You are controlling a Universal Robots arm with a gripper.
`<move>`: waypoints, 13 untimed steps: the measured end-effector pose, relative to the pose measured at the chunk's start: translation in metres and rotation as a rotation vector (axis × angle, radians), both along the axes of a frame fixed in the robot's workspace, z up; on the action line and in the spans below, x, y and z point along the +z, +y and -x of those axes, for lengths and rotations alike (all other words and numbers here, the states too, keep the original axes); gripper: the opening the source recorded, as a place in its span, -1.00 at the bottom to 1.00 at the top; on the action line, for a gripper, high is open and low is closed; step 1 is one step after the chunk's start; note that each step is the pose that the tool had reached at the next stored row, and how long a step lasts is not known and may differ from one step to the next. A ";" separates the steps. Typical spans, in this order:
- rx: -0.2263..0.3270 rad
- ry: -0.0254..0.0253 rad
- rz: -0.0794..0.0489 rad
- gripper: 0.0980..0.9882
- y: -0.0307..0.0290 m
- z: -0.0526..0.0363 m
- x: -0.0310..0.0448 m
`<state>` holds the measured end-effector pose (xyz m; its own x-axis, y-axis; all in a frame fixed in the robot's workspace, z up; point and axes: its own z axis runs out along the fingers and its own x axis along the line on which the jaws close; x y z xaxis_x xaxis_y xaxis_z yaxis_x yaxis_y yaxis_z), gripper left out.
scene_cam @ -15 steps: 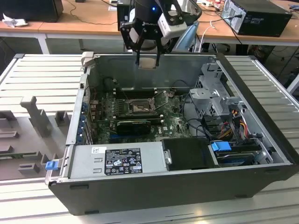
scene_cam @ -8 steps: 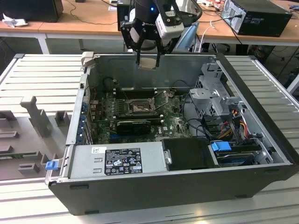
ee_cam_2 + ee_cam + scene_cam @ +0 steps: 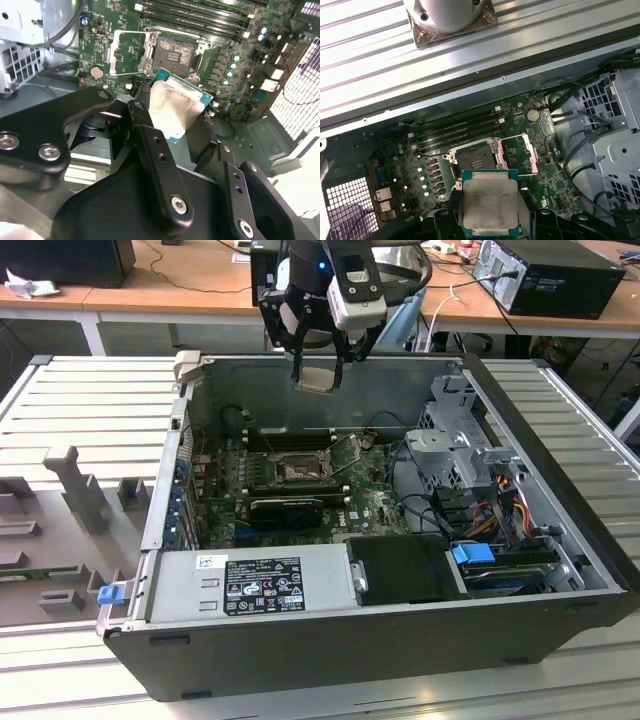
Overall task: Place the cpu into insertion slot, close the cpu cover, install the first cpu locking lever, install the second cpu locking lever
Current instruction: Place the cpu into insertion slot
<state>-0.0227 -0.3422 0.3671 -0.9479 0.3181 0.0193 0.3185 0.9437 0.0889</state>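
My gripper [image 3: 320, 368] hangs over the rear wall of the open computer case [image 3: 520, 440], shut on the cpu [image 3: 318, 379], a flat square chip with a pale metal top. In both wrist views the cpu [image 3: 175, 107] [image 3: 489, 202] sits between the black fingers [image 3: 142, 117], held well above the green board. Below and ahead of it lies the insertion slot [image 3: 296, 469] [image 3: 175, 52] [image 3: 476, 159], dark, uncovered and with nothing in it. The cpu cover [image 3: 127, 52] [image 3: 520, 152] is swung open and stands beside the slot.
Long black memory slots [image 3: 455, 131] run beside the slot, and a black expansion card [image 3: 285, 508] lies on its other side. A power supply [image 3: 260, 585], a drive cage [image 3: 460, 440] and cables [image 3: 500, 505] crowd the case. Grey fixtures [image 3: 80, 490] stand on the ribbed table.
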 end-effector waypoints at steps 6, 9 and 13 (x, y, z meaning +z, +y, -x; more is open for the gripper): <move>-0.096 0.0000 0.000 -0.03 0.0000 0.0000 -0.0004; -0.130 -0.0001 0.000 -0.03 0.0000 0.0000 -0.0006; -0.199 0.0000 0.001 -0.03 0.0000 0.0000 -0.0013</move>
<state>-0.0227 -0.3422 0.3658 -0.8661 0.4995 0.0191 0.4991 0.8620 0.0884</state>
